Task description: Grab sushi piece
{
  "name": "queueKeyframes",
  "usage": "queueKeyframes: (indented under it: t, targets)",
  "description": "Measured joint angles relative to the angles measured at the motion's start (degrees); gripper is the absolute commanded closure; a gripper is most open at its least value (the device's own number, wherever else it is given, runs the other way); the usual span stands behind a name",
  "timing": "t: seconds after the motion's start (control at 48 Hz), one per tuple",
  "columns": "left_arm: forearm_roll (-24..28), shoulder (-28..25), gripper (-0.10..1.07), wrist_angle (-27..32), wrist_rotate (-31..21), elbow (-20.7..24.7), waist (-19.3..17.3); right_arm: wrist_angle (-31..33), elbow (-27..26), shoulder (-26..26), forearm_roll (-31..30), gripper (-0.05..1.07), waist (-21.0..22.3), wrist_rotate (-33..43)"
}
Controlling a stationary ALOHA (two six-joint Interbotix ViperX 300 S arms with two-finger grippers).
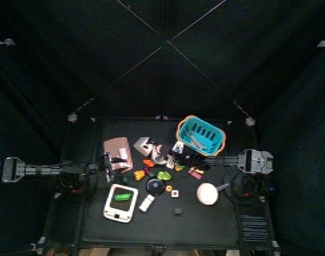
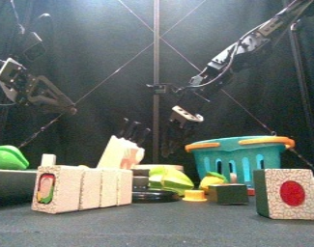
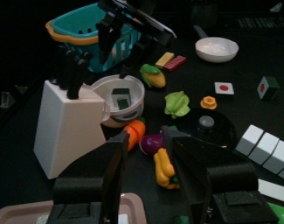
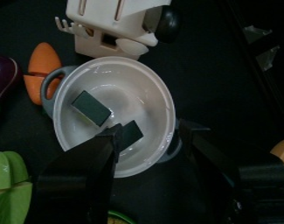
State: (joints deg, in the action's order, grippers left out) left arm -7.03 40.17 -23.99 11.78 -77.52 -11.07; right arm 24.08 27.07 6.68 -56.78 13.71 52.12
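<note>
While the left hand (image 3: pixel 150 175) waits spread, the right hand (image 4: pixel 150 144), also spread, hangs over a white bowl (image 4: pixel 150 96) with two sushi pieces (image 4: pixel 92 107).

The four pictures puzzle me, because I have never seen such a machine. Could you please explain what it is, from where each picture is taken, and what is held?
It is a robot with two black arms at a small black table. One picture looks straight down from above, one looks level from the table's front edge, and two come from cameras on the arms' wrists. On the table lie toy vegetables, a white knife block, a teal basket and a white bowl with dark sushi pieces inside. The right pincer is open over that bowl and seems to hold nothing yet. The left pincer is open and empty too.
</note>
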Motion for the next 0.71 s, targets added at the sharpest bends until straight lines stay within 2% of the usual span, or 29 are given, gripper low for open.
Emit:
queueKeyframes:
  t: [0.208, 0.438, 0.583, 0.688, 0.708]
  targets:
    - [0.00, 0.00, 0.21, -0.09, -0.09, 0.00, 0.00, 0.97, 1.23, -0.53, 2.72, 0.15, -2.29, 0.00]
    - [0.00, -0.44, 0.21, -0.09, -0.09, 0.35, 0.44, 3.34, 6.33, -7.21, 10.28, 0.15, -9.14, 0.09]
    - [0.00, -3.25, 0.21, -0.09, -0.18, 2.99, 4.31, 3.34, 10.20, -11.34, 11.25, 0.15, -13.62, 0.09]
    - [0.00, -6.86, 0.21, -0.09, -0.09, 5.54, 7.73, 3.25, 12.48, -13.10, 11.34, 0.15, -15.47, 0.00]
    - [0.00, -8.88, 0.21, 0.00, -0.09, 6.94, 9.32, 3.25, 13.45, -13.89, 11.34, 0.15, -15.82, 0.09]
